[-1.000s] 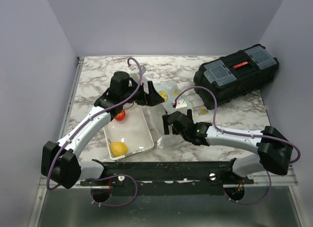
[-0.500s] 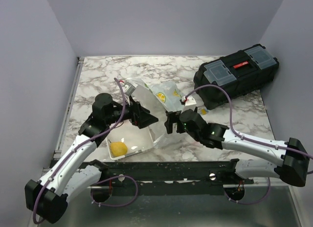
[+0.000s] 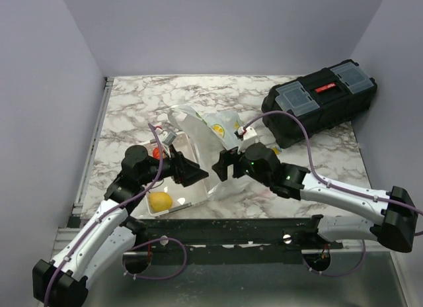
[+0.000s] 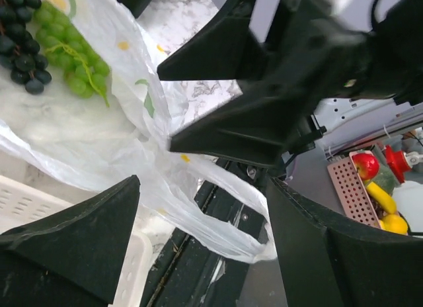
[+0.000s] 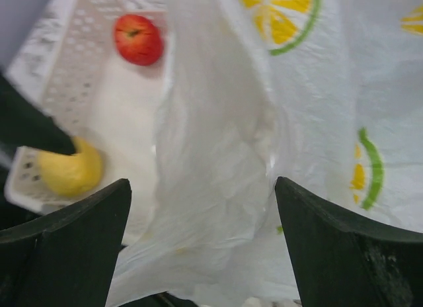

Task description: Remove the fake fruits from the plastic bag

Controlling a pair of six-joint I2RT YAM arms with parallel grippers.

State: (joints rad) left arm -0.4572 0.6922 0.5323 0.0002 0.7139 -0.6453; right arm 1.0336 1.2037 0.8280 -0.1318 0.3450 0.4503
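Note:
The plastic bag is white with citrus prints and stands crumpled beside the white tray. Through its open mouth in the left wrist view I see the light-green grape bunch and the dark grape bunch. The round green fruit is out of view. My left gripper is open, and a bag loop handle lies between its jaws. My right gripper faces it from the right. It is open around the bag's near folds.
The tray holds a red apple and a yellow pear-like fruit; the pear also shows from above. A black toolbox sits at the back right. Grey walls close in the table on three sides.
My left arm has pulled back from the tray's far end toward the near edge. My right gripper has moved left, up to the bag. The bag now stands taller between the grippers.

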